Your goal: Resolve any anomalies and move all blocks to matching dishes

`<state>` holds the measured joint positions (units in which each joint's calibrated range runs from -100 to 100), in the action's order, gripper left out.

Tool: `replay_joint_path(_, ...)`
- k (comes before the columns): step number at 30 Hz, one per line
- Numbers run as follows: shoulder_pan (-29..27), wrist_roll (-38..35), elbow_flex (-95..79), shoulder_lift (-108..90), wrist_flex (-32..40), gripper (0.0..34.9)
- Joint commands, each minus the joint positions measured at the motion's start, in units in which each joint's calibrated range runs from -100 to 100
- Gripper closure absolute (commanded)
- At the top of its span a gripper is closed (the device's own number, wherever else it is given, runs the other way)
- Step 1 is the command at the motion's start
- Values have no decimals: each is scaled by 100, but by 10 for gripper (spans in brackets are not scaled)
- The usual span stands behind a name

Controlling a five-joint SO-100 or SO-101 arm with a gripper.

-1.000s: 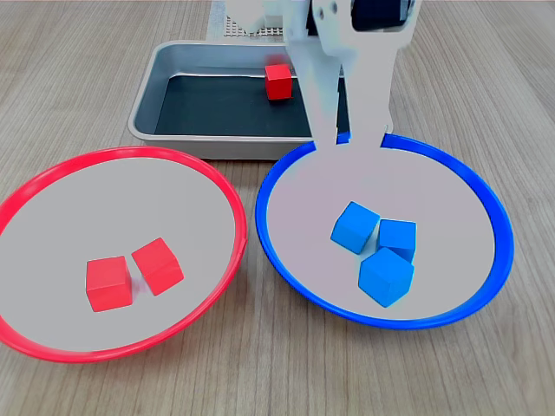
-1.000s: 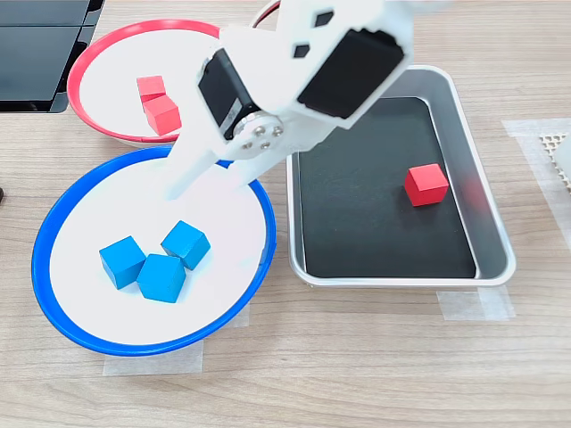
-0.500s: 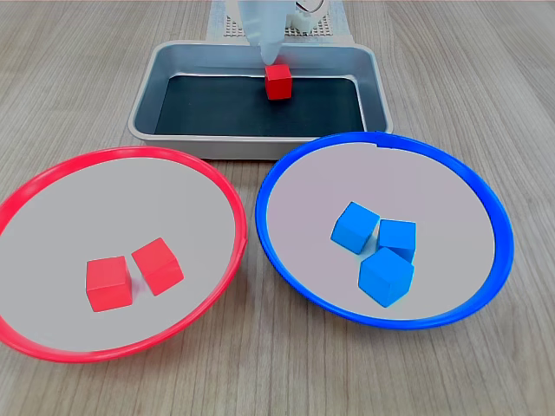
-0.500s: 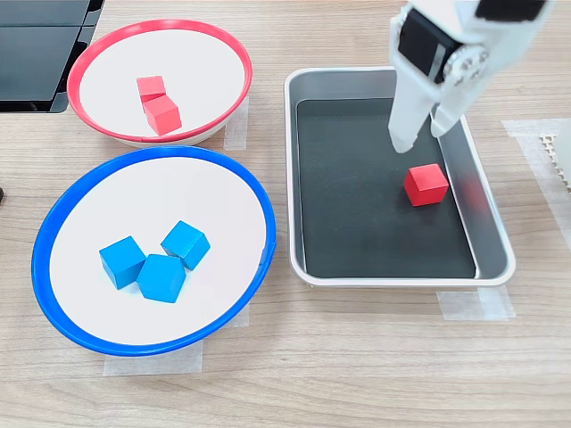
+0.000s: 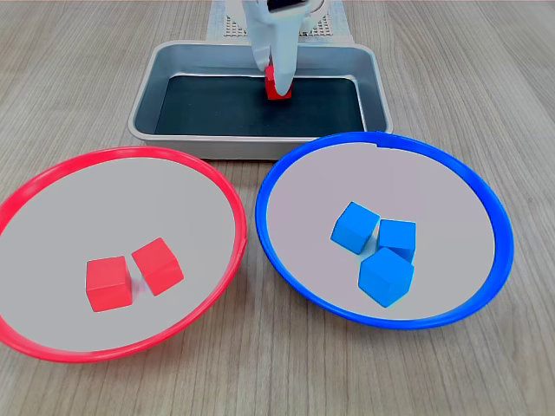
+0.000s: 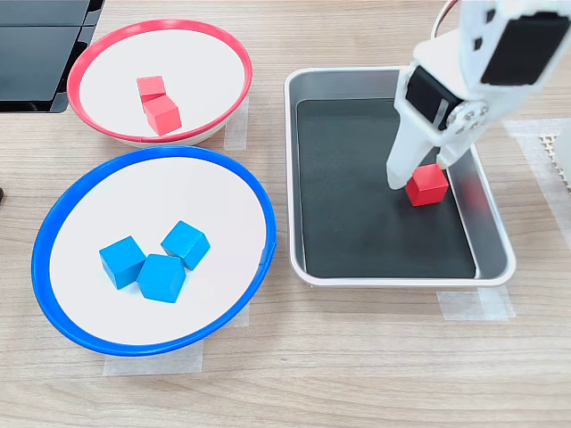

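Red cube [image 6: 426,185]: left alone in tray [image 6: 486,218], red dish [image 6: 223,53] intended.
Gripper [image 6: 412,178]: jaws spread astride cube, grip not yet closed.

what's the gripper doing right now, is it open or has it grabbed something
Gripper: open, fingers down on either side of the small red cube in the rectangular grey metal tray; not closed on it yet.
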<state>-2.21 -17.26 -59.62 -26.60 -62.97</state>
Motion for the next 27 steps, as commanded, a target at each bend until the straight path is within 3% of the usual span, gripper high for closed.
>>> replay_joint_path(1, 179, 24, -14, 97, 36, 180)
replay_joint_path(8, 386, 98, -87, 233, 218, 200)
replay_joint_path(10, 461, 132, -87, 250, 284, 230)
replay_joint_path(12, 527, 156, -69, 259, 350, 306)
replay_joint_path(16, 518, 161, 22, 259, 399, 343)
replay_joint_path(25, 188, 386, 1679, 361, 284, 346)
replay_joint_path(27, -311, 547, 3126, 958, 540, 347)
